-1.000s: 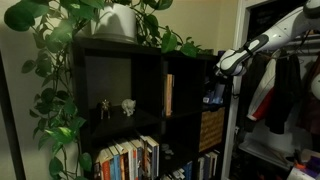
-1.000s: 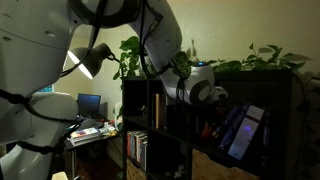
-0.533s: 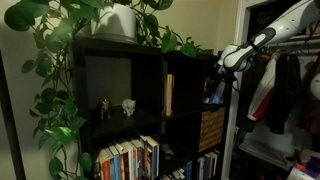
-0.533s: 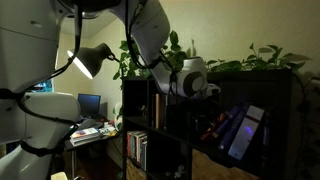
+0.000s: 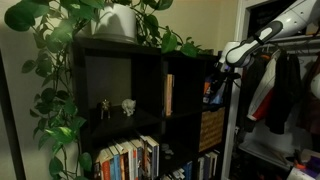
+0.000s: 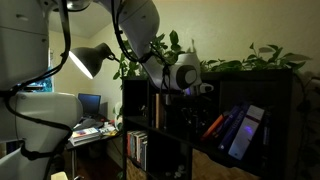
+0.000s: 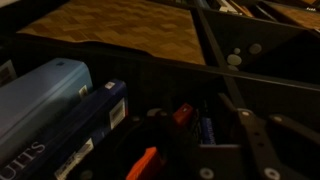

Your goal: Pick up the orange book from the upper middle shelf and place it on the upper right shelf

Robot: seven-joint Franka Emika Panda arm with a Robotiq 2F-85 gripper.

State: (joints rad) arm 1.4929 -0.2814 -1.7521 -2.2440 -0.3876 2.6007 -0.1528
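Observation:
The orange book [image 6: 213, 126] leans against blue books [image 6: 240, 130] in the upper right shelf [image 6: 285, 95]; it shows as a thin orange sliver in an exterior view [image 5: 207, 88]. My gripper [image 6: 190, 78] hangs in front of that cell and above the book, also seen in an exterior view [image 5: 230, 57]. In the wrist view its dark fingers [image 7: 200, 125] are spread apart with nothing held, and a small orange-red edge [image 7: 182, 113] shows beyond them. The upper middle shelf [image 5: 185, 70] holds a paler tan book [image 5: 168, 95].
A wider cell holds small figurines [image 5: 116, 106]. A woven basket [image 5: 211, 127] sits below the upper right shelf. Potted plants [image 5: 120, 20] trail over the bookcase top. Clothes [image 5: 275, 95] hang beside the bookcase. Large blue books [image 7: 50, 95] fill the wrist view's left.
My gripper has drawn back from the upper right shelf. The orange book, partly covered before, now shows leaning against the blue books.

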